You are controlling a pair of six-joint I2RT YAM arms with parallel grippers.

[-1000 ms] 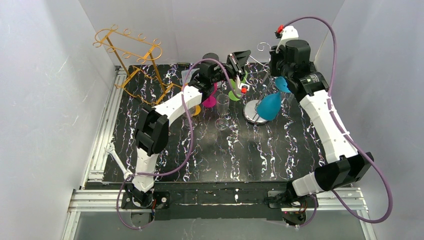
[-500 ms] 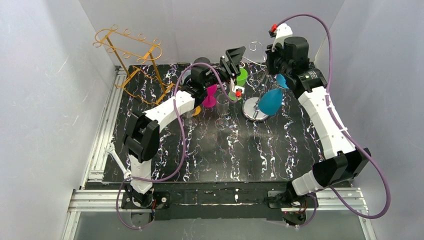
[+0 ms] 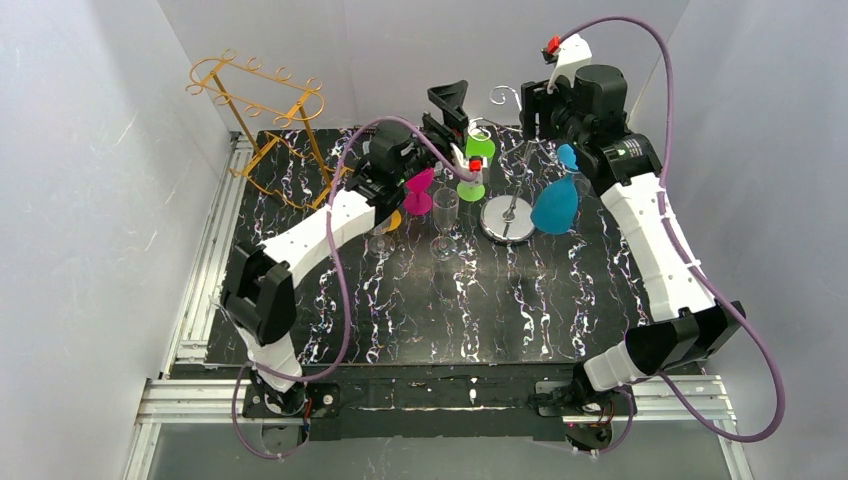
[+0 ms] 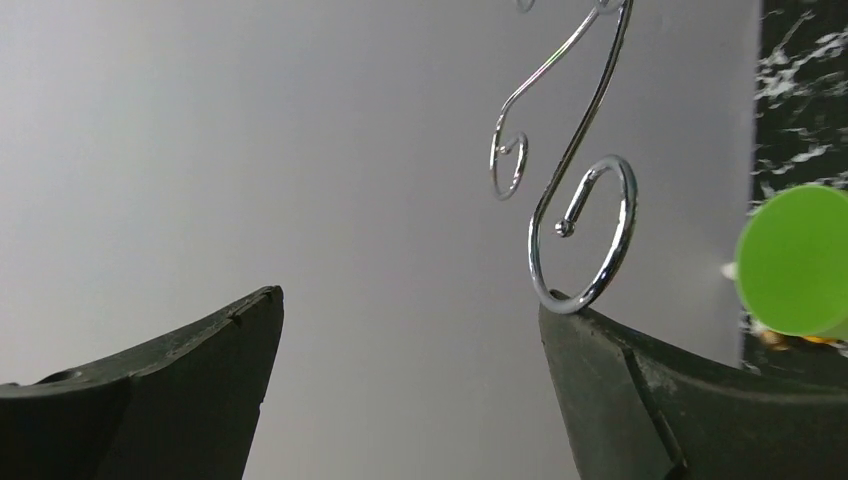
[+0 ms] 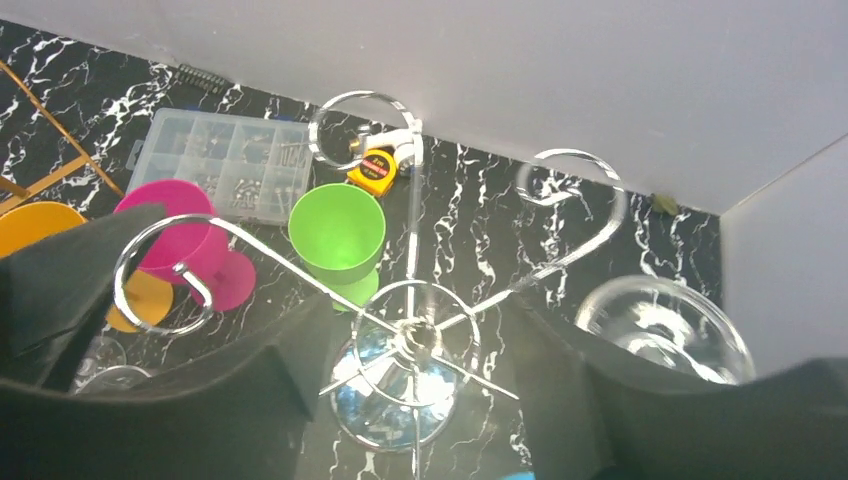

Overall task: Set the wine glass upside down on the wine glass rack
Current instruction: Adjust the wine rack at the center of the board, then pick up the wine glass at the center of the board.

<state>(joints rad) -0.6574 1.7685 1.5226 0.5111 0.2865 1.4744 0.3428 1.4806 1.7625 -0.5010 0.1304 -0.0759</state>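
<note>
The blue wine glass (image 3: 554,206) hangs upside down by its foot (image 3: 567,156) from an arm of the chrome rack (image 3: 507,219); no gripper touches it. My right gripper (image 3: 533,101) hovers above the rack, open and holding nothing. In the right wrist view the rack's hub (image 5: 420,336) shows below, between the spread fingers of that gripper (image 5: 420,305). My left gripper (image 3: 449,104) is raised left of the rack, open and empty. The left wrist view has a chrome hook curl (image 4: 590,230) by the right finger of the left gripper (image 4: 408,302).
A green glass (image 3: 479,150), pink glass (image 3: 419,190), clear stemmed glass (image 3: 443,214) and orange glass (image 3: 386,224) stand left of the chrome rack. A gold rack (image 3: 262,118) is at the back left. A parts box (image 5: 220,150), yellow tape measure (image 5: 375,165) and another clear glass (image 5: 665,325) are nearby.
Both grippers opened. The blue glass left the right gripper's hold and swung right, now hanging free. The left gripper rose and drew back left; the right gripper lifted.
</note>
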